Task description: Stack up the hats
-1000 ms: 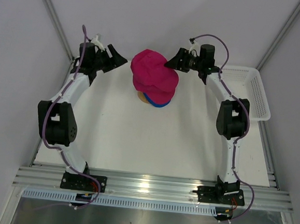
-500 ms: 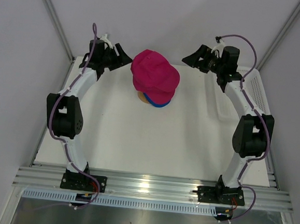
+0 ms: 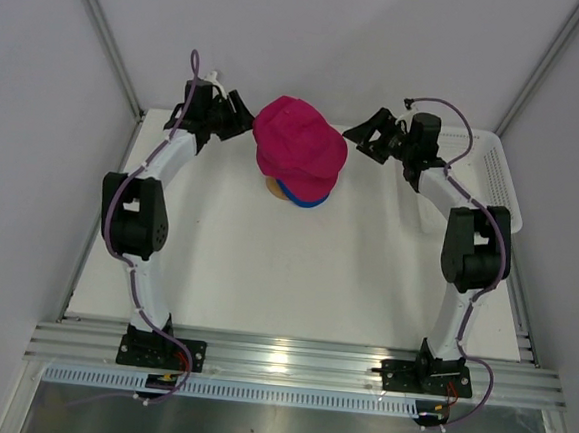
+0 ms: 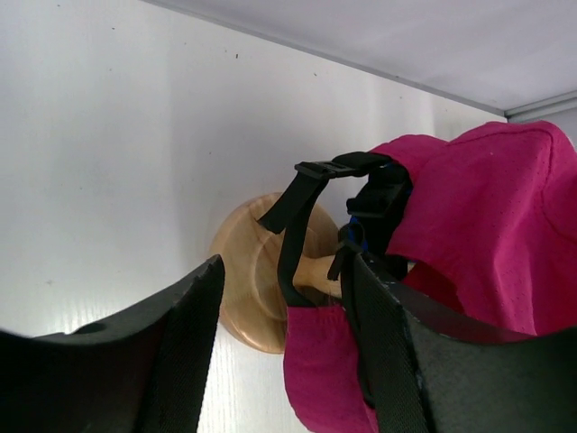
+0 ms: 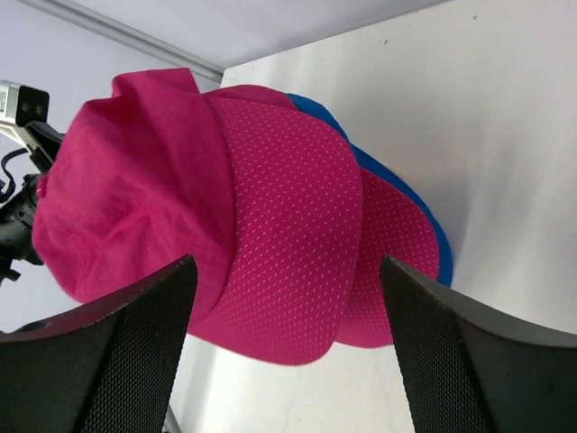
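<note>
Table [image 3: 265,275]: white top; the work sits nr the far edge, mid.
Basket [image 3: 505,193]: far right corner, well apart, no part in this job.
Hats [image 3: 297,142]: all three on one pile, pink on top, blue hat [image 3: 309,201] peeking out lowest; we judge stacking done.
Stand [image 4: 252,280]: wooden, under the pile, keeps it off the top.
Left gripper [image 3: 241,120]: fingers apart, nothing held; just beside pile's left.
Right gripper [image 3: 362,142]: fingers apart, empty; nr pile's right.
</note>
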